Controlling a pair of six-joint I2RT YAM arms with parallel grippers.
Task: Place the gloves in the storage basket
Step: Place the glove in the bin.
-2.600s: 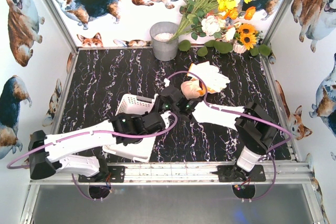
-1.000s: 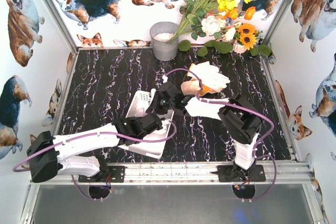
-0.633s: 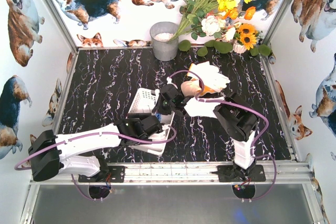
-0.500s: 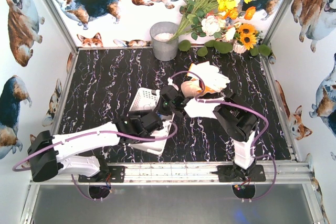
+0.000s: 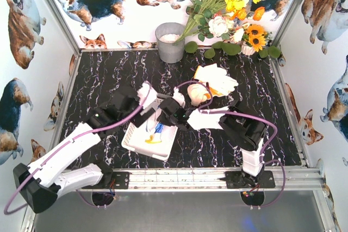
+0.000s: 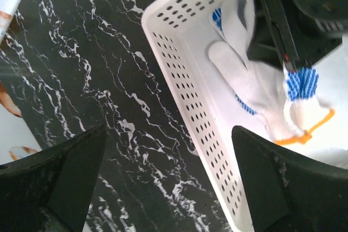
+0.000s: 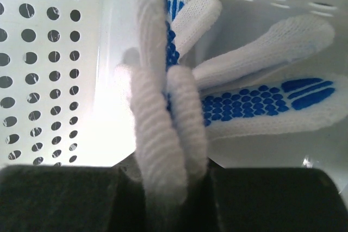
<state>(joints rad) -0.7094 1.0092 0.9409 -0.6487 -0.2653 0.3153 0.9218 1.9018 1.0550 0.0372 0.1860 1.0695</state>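
The white storage basket [image 5: 136, 140] lies left of the table's middle. A glove [image 6: 255, 88] with blue dots and an orange cuff edge rests inside it. My right gripper [image 5: 165, 120] reaches over the basket's right side, shut on that same glove [image 7: 163, 129] close to the basket floor. More gloves [image 5: 216, 80] lie in a pile on the table to the right of and behind the basket. My left gripper [image 5: 137, 113] is open with nothing in it. Its fingers [image 6: 54, 188] are above the basket's left lattice wall [image 6: 185, 96].
A grey metal bucket [image 5: 170, 42] stands at the back, with a bunch of flowers [image 5: 228, 9] leaning beside it. Panels with dog pictures wall the black marbled table [image 5: 103, 80] on three sides. The arm bases sit on the near rail.
My left gripper has let go of the basket, opened wide and swung up and toward the back of the table. The basket has settled flat. My right gripper has lowered its glove into the basket.
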